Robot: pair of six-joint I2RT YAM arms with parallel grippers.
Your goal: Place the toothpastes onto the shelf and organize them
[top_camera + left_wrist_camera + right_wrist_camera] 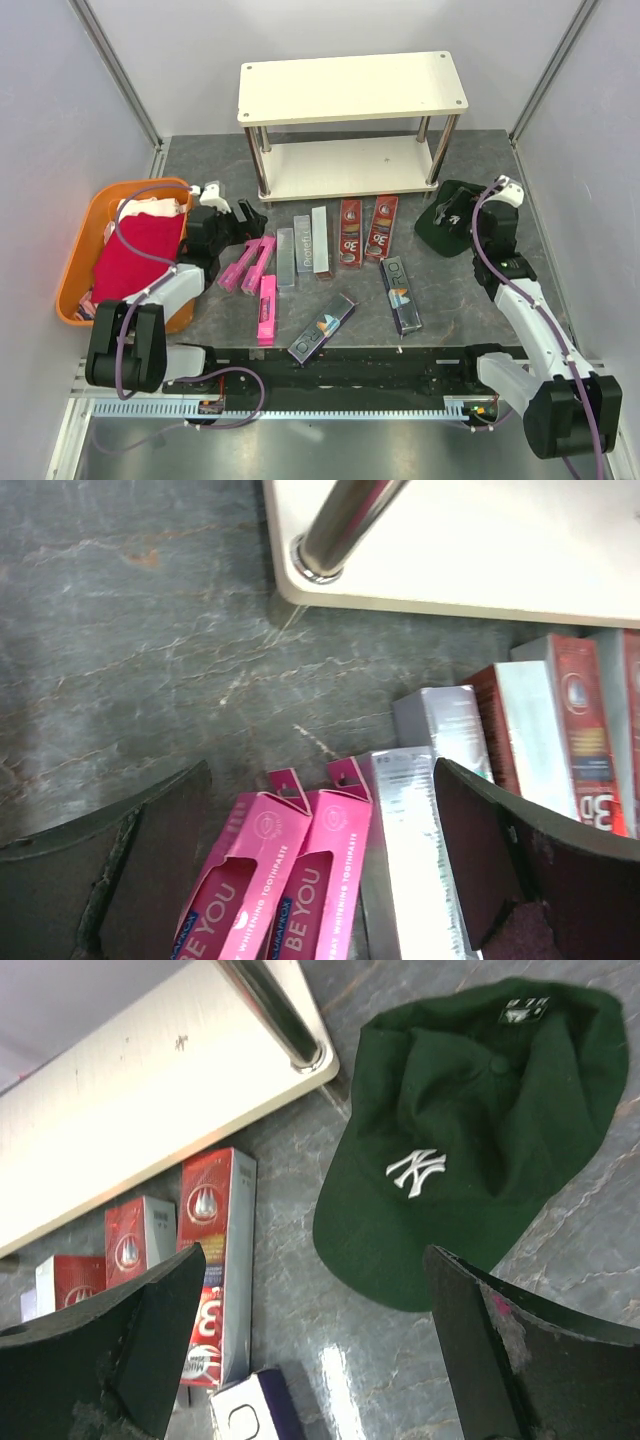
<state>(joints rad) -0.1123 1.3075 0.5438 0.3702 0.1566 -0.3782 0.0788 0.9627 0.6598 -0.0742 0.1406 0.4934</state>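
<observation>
Left fingers and right fingers both spread; lower the left squarely astride just one pink toothpaste box before the shelf.

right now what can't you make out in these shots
Top view: orange basket contents, buried under the red cloth.
Top view: part of the wall behind the shelf, covered by its top board.
Left wrist: pink toothpaste boxes, cut off by the bottom edge.
Right wrist: white box, mostly out of frame.
</observation>
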